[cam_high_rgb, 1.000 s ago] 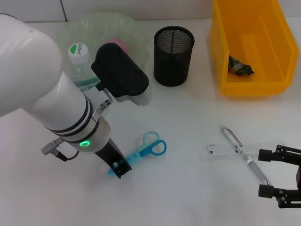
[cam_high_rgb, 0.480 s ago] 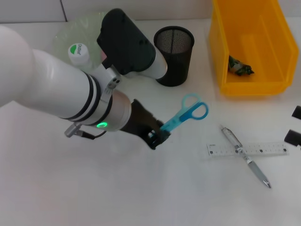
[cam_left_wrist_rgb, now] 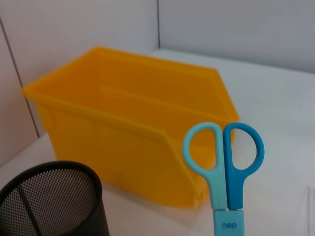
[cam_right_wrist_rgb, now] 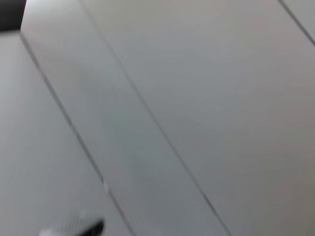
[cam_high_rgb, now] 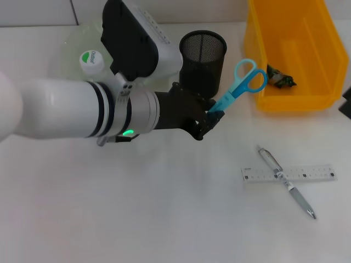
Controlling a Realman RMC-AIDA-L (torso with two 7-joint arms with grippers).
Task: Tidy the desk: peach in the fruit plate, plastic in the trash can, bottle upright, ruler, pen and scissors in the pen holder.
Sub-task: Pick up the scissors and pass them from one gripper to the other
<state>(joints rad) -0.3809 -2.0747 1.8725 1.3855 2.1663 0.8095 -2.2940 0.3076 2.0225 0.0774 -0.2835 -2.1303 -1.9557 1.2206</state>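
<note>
Holding the pair of blue plastic-handled scissors (cam_high_rgb: 237, 90) by the blade end, your left gripper (cam_high_rgb: 213, 118) has its jaws clenched on them, handles raised and tilted toward the yellow plastic bin (cam_high_rgb: 293, 55), just beside the black mesh pen holder (cam_high_rgb: 203, 64) and not yet over its mouth. You should find the scissors light and stiff, and the closed blades probably slick, so a grip near the pivot would likely keep them from swinging as you tip them down; that is a judgement, not something shown. Your right gripper is barely in view at the edge of the head view, so you cannot tell how its jaws stand. Count what remains: one pair of scissors in hand, one silver pen (cam_high_rgb: 286, 182) lying across one clear plastic ruler (cam_high_rgb: 288, 174) on the white table (cam_high_rgb: 164, 208), both thin and flat, hence awkward to pinch from above. One scrap of crumpled plastic (cam_high_rgb: 280, 77) sits in the bin. One bottle with a white cap (cam_high_rgb: 91, 60) shows beside the pale green fruit plate (cam_high_rgb: 77, 41); the arm hides the peach.
</note>
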